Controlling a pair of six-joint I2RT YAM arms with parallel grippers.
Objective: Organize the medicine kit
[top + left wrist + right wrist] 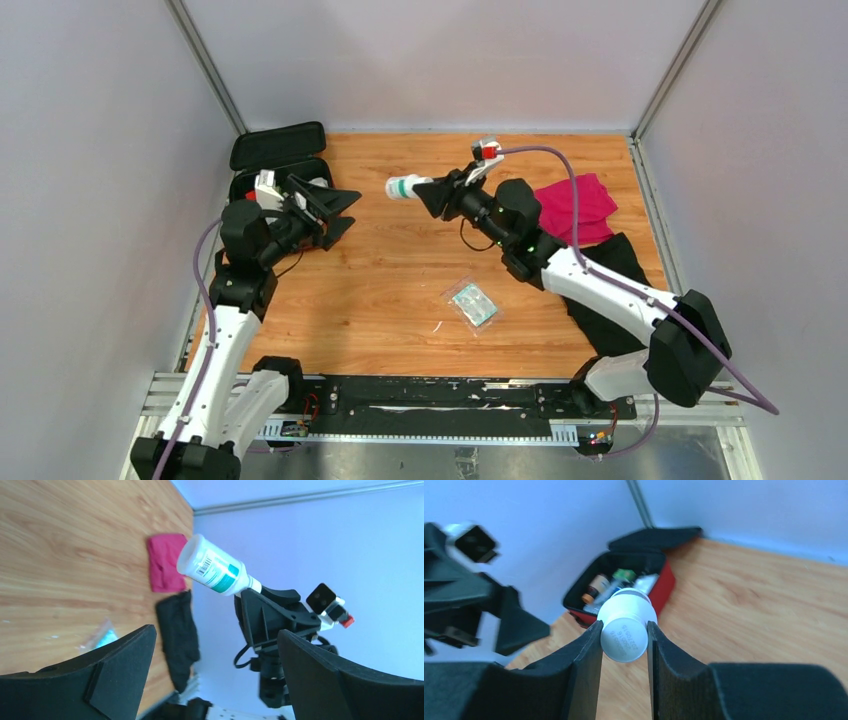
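Note:
The medicine kit lies open at the back left corner, its black-lined lid folded back. In the right wrist view its red wall shows, with several small bottles and tubes inside. My right gripper is shut on the cap end of a white bottle with a teal label, held level above the table's middle and pointing toward the kit. The bottle sits squarely between the right gripper's pads. My left gripper hovers just right of the kit, open and empty, facing the bottle.
A magenta cloth lies at the back right, with a black cloth just in front of it under the right arm. A clear packet with teal contents rests on the wood near the centre front. Grey walls enclose three sides.

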